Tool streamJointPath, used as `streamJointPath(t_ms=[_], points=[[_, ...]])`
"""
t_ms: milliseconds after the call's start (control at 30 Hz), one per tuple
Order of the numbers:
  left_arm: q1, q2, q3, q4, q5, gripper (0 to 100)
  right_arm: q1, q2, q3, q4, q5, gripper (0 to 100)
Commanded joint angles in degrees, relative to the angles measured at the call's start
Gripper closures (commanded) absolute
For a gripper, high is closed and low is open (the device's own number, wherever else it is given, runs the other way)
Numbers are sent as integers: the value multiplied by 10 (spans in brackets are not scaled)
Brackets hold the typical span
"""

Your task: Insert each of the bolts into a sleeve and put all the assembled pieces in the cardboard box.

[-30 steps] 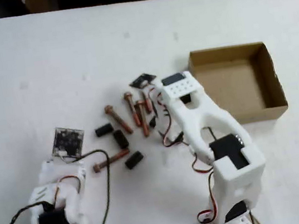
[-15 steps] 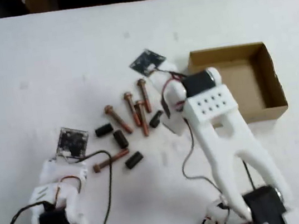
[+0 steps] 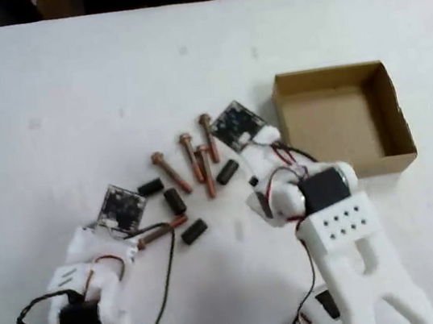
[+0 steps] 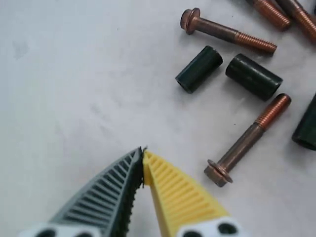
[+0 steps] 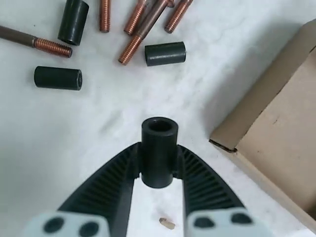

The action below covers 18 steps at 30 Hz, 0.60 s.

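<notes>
Black sleeve [image 5: 158,153], clamped in right gripper [image 5: 158,160]

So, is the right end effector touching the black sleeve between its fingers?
Touching. The right wrist view shows the right end effector clamped on the black sleeve, pressing against both of its sides with no gap visible.

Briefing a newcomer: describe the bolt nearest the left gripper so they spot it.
From the cardboard box, look across to the left gripper. The bolt beside it lies alone, head toward the gripper; the other four bolts cluster together.
</notes>
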Motion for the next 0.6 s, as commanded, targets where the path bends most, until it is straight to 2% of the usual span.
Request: streamJointPath(t_ms=[0,233,567], points=[[6,-3,-72,14,-13,974,6,-51,42,-56,4,981],[5,20,-178,45,-39,976,6,-70,111,-117,4,981],[9,361,-340,-6,-35,973,6,-70,195,-228,4,981]])
